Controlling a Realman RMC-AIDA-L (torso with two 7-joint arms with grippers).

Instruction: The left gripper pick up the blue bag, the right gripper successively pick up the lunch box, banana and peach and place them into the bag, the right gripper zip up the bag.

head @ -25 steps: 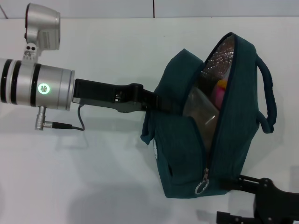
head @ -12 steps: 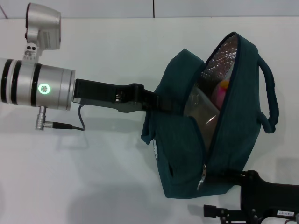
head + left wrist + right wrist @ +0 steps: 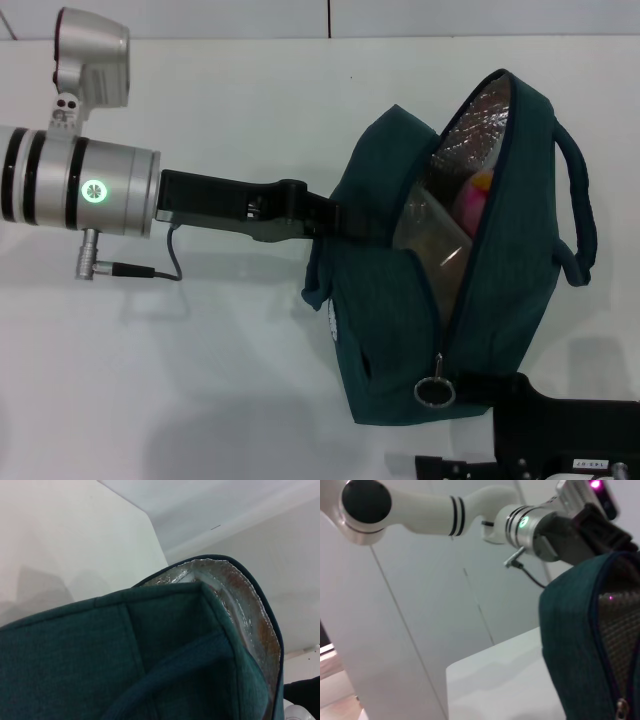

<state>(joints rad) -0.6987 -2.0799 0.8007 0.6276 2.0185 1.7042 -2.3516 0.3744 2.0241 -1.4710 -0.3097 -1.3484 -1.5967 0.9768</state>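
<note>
Soft fabric of the blue bag (image 3: 380, 170) is clamped by the left gripper (image 3: 335, 220), while the small zipper ring (image 3: 436, 392), easily slipping, is reached by the right gripper (image 3: 490, 385), whose fingers are open.

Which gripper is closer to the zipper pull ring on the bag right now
Right. The right gripper reaches in from the near side, its fingertip right beside the zipper pull ring. The left gripper clamps the blue bag at its left side panel, farther up from the ring.
</note>
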